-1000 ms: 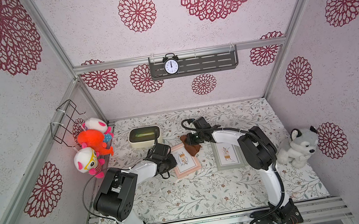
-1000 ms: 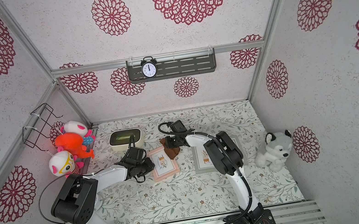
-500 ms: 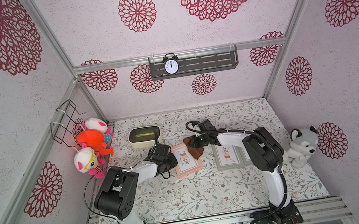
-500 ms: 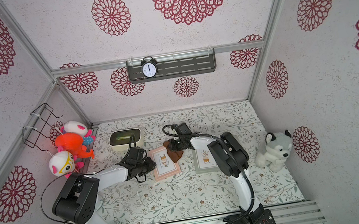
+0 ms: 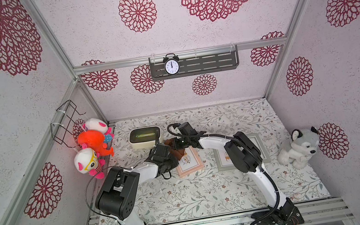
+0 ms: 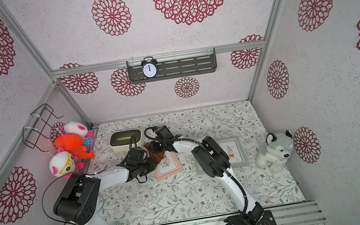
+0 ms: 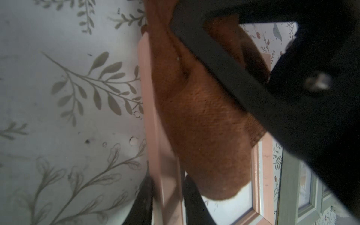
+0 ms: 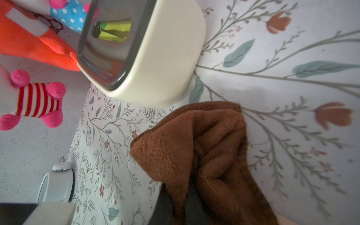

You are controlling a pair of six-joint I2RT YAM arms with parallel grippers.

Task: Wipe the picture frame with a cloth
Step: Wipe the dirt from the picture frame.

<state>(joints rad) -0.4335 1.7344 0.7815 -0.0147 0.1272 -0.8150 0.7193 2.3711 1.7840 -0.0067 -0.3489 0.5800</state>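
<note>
Floral table (image 5: 186,196): right gripper (image 5: 177,144) pinches bunched brown cloth (image 8: 214,155), left gripper (image 7: 168,185) grips pink frame (image 5: 190,164).

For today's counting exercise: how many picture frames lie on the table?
2. The pink frame lies centre-left, its far end under the brown cloth; the grey-green frame lies to its right, partly under the right arm.

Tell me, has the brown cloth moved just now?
Yes. In a top view the cloth has shifted along the pink frame's far edge toward the cream box.
</note>
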